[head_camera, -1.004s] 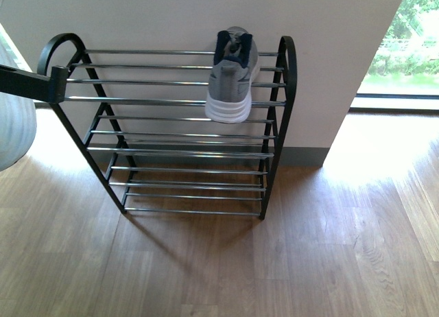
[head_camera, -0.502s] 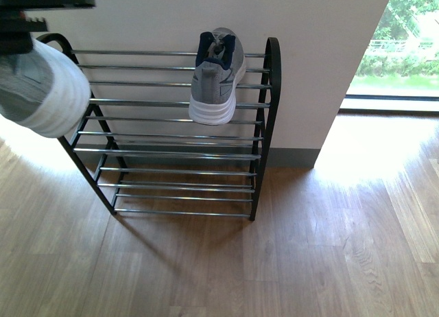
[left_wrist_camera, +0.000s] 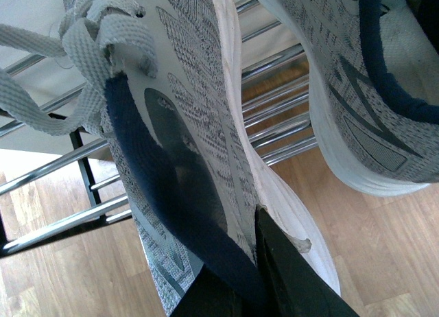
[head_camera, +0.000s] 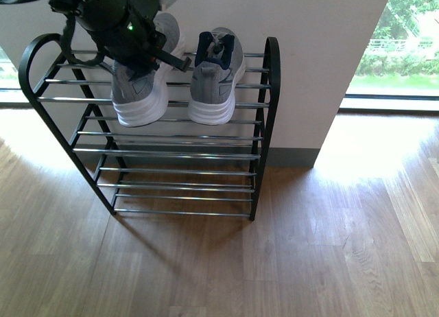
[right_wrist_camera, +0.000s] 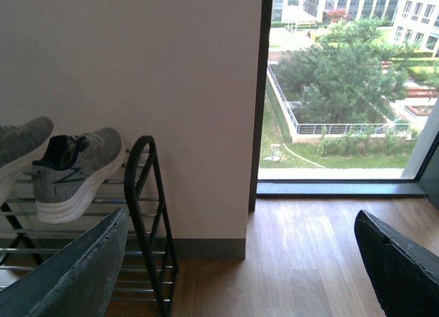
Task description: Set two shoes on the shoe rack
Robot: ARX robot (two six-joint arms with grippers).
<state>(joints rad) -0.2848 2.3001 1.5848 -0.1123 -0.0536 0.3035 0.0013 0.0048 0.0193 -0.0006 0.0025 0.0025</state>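
On the top tier of the shoe rack one grey sneaker lies with its white sole toward me. To its left, a second grey sneaker rests against the top rods with my left gripper shut on its navy-lined collar. In the left wrist view this held sneaker fills the picture, the left gripper pinches its side wall, and the other sneaker sits close beside it. My right gripper hangs open over the floor to the right of the rack, holding nothing. Both sneakers show there.
A pale wall stands directly behind the rack. A floor-length window lies to the right. Wooden floor spreads in front. The lower rack tiers carry nothing.
My left arm has swung in from the far left and brought the held sneaker onto the top tier beside the first one. The first sneaker has stayed put.
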